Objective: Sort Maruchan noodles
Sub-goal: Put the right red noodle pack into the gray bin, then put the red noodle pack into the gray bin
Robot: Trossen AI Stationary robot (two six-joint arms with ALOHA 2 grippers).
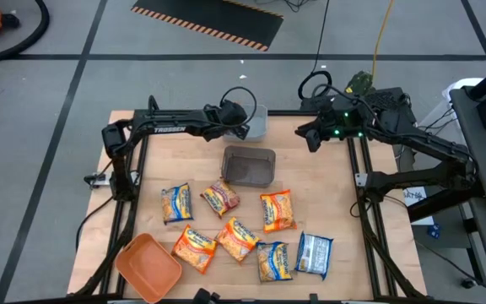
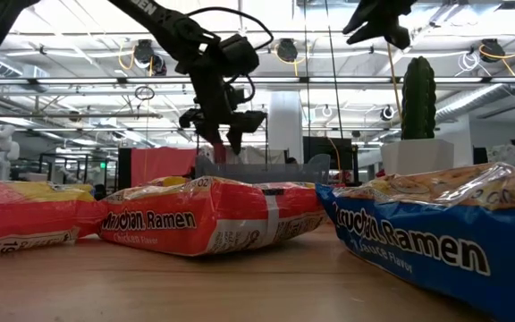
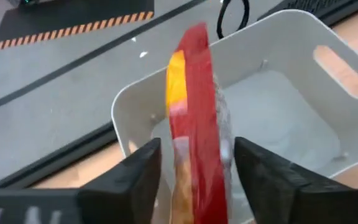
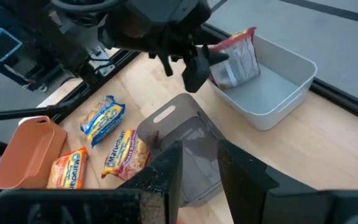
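Hanging a red packet over the white bin

Left end effector (image 3: 194, 168) sits above the white bin (image 1: 258, 121) at the counter's far edge, w/ one red ramen packet (image 3: 194, 112) upright between its fingers (image 3: 135, 177). Gaps show on both sides of the packet in the left wrist view, so the fingers stand apart and aren't pinching it.

Right end effector (image 4: 199, 168) is over the far right of the counter (image 1: 344, 211), holding nothing; it's partly open.

Count on the counter: 7 packets lying flat, 4 orange- or red-yellow (image 1: 277, 210), 2 blue-and-yellow (image 1: 274, 260), 1 blue-and-silver (image 1: 314, 254). Bins: 2, the white one and 1 grey bin (image 1: 249, 165) just nearer. 1 orange tray (image 1: 148, 268) at the near left corner.
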